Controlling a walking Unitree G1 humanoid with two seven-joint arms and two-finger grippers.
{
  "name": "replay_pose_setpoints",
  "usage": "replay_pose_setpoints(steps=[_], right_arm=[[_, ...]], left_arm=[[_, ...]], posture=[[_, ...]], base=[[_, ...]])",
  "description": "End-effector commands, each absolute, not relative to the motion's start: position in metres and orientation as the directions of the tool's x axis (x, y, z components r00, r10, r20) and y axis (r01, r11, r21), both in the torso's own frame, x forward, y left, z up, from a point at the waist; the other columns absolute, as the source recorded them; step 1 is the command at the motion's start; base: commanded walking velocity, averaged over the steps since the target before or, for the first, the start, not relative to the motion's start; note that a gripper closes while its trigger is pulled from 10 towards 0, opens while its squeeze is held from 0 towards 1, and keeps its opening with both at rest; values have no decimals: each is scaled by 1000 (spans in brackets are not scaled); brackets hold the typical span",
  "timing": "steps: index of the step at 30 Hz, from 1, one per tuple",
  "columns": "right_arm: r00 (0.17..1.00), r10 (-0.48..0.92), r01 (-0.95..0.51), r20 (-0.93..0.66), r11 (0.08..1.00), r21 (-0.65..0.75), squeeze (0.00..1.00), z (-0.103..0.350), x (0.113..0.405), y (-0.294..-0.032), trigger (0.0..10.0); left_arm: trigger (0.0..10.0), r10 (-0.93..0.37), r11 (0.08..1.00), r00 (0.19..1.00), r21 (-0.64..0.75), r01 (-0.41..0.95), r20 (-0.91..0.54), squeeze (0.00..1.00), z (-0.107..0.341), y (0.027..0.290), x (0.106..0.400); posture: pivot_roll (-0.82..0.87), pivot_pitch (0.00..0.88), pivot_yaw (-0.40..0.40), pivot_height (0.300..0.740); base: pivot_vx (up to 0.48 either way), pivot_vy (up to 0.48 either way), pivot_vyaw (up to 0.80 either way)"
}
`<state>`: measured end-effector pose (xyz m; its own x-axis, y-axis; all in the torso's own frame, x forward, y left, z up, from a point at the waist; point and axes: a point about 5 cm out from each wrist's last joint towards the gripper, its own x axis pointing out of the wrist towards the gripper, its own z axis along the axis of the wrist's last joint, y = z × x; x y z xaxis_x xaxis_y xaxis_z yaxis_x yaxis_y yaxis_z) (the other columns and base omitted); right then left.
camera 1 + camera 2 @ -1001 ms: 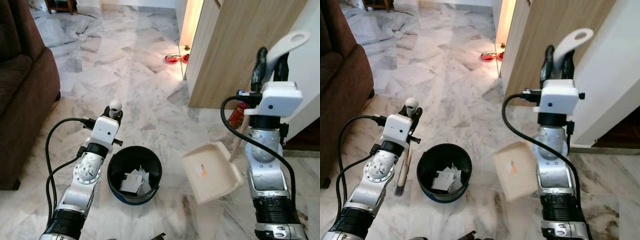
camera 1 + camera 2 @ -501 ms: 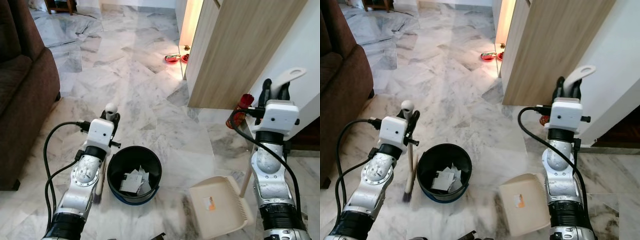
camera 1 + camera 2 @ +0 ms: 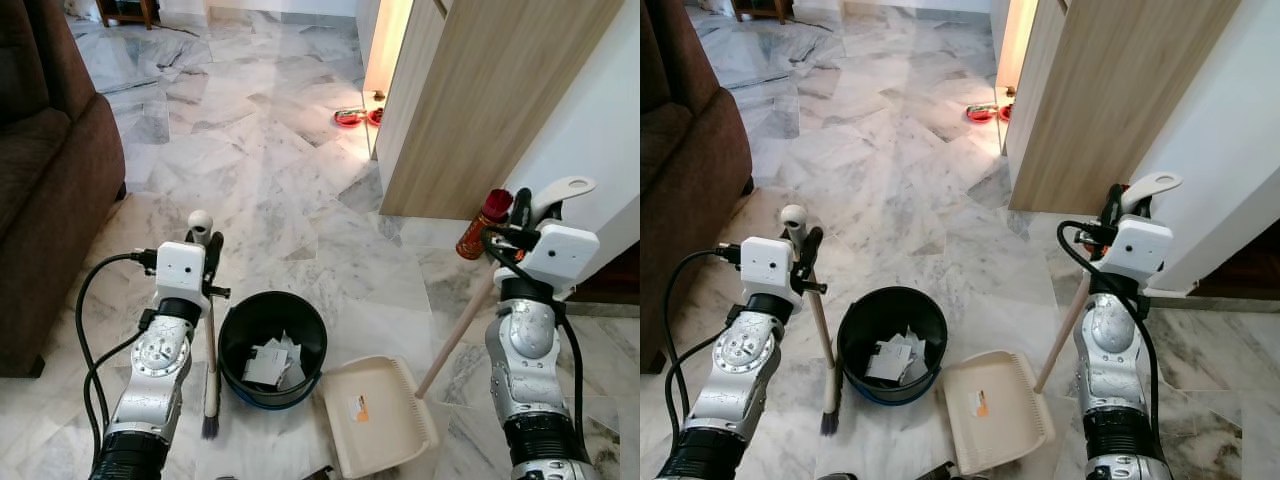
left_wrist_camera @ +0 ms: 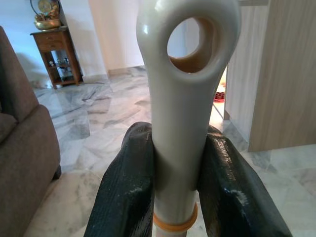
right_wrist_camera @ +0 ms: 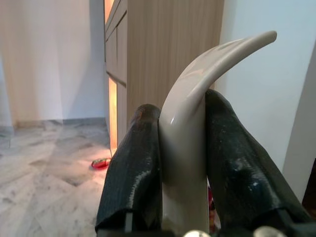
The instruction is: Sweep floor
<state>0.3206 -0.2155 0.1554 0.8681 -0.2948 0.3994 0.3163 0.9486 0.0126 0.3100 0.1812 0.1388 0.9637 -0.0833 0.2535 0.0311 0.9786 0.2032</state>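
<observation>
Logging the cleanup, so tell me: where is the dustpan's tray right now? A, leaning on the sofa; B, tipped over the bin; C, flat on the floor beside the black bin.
C: the dustpan lies flat on the marble, right of the black bin.

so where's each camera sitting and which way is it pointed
Left and right eye views: on the head, looking down at the marble floor, black bin and dustpan; both arms show.
Left wrist view: along the left gripper, shut on the brush handle.
Right wrist view: along the right gripper, shut on the dustpan handle.
Shared: wooden cabinet.
</observation>
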Motion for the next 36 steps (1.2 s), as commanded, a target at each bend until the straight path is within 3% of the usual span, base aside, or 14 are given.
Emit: replay_pose_setpoints(steps=[1, 36], right_arm=[[847, -306, 329, 434, 944, 23, 0, 163, 320, -223, 10000], [897, -186, 173, 401, 983, 70, 0, 154, 325, -198, 10000]], left_arm=[[10000, -102, 982, 953, 182, 50, 285, 0, 146, 177, 307], [10000, -125, 978, 947, 196, 68, 296, 0, 148, 171, 309]], posture=[[220, 139, -98, 740], [214, 136, -88, 740]], base=[[0, 0, 0], [0, 0, 0]])
